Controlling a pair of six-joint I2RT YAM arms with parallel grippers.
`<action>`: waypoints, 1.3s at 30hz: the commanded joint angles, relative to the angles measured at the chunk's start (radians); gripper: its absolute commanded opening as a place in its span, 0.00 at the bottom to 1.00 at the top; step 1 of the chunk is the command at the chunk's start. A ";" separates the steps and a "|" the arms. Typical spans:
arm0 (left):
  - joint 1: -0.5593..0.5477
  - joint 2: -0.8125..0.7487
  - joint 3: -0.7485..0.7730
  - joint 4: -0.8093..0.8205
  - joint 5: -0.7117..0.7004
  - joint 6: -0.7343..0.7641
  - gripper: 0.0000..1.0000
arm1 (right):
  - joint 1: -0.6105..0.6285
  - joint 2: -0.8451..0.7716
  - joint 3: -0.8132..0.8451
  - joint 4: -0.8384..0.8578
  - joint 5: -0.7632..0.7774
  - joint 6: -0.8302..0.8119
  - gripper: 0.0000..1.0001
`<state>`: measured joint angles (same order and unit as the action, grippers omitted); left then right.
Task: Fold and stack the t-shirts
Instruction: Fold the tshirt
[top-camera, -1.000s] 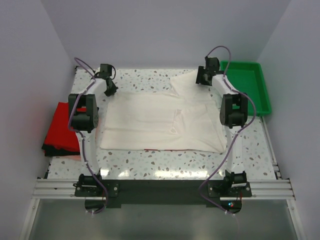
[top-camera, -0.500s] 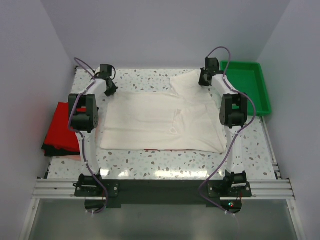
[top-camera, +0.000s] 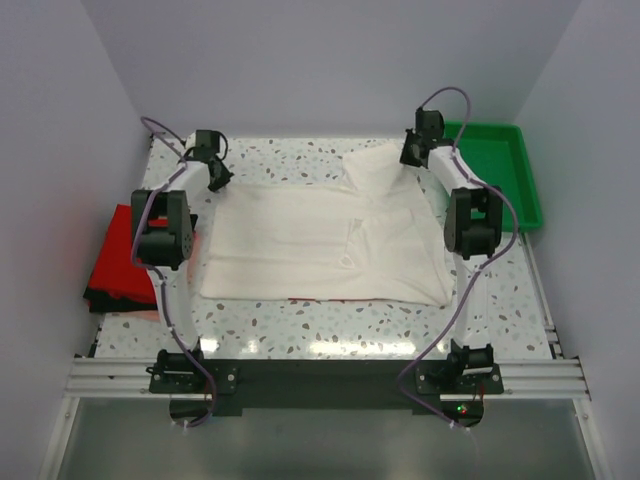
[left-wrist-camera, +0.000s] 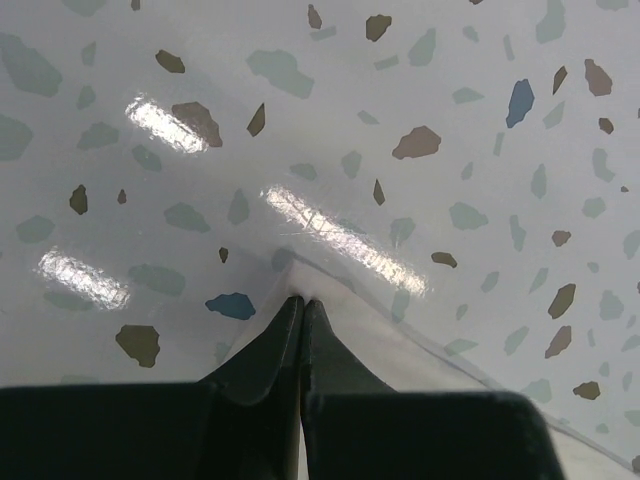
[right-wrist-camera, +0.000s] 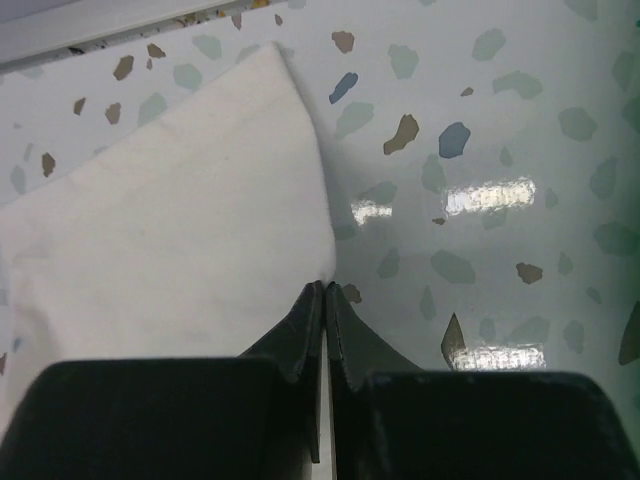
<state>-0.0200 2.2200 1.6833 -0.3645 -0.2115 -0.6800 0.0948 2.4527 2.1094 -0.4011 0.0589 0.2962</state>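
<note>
Top external view: the cream-white t-shirt (top-camera: 320, 245) lies spread flat on the speckled tabletop (top-camera: 300, 160), with a thin red strip showing along its near hem. The left gripper (top-camera: 216, 178) sits at the far-left corner of the cream-white t-shirt, and the right gripper (top-camera: 408, 157) at its far-right sleeve, which points away from the arm bases. A bright red t-shirt (top-camera: 125, 250) lies to the left of the cream-white t-shirt, apart from it, with darker cloth (top-camera: 100, 298) showing under its near edge. A green tray (top-camera: 495, 165) stands to the right of the cream-white t-shirt, beyond the right arm.

Left wrist view: the left gripper is clenched, its two dark fingers (left-wrist-camera: 270, 350) pressed together without a gap. The tips meet at a corner of the pale cloth, which rises to them as a small peak above the tabletop.

Right wrist view: the right gripper is likewise clenched, its tips pinching the edge of the cream-white sleeve. The sleeve spreads to the left of the fingers, with bare tabletop to their right.
</note>
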 joint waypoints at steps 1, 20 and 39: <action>0.020 -0.082 -0.028 0.104 0.001 -0.024 0.00 | -0.021 -0.145 -0.022 0.091 -0.019 0.034 0.00; 0.071 -0.206 -0.188 0.265 0.098 -0.066 0.00 | -0.046 -0.363 -0.297 0.128 -0.037 0.034 0.00; 0.072 -0.477 -0.468 0.225 0.100 -0.096 0.00 | -0.047 -0.822 -0.827 0.085 0.009 0.113 0.00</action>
<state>0.0395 1.8042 1.2575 -0.1524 -0.0944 -0.7517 0.0563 1.7008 1.3354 -0.3218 0.0395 0.3771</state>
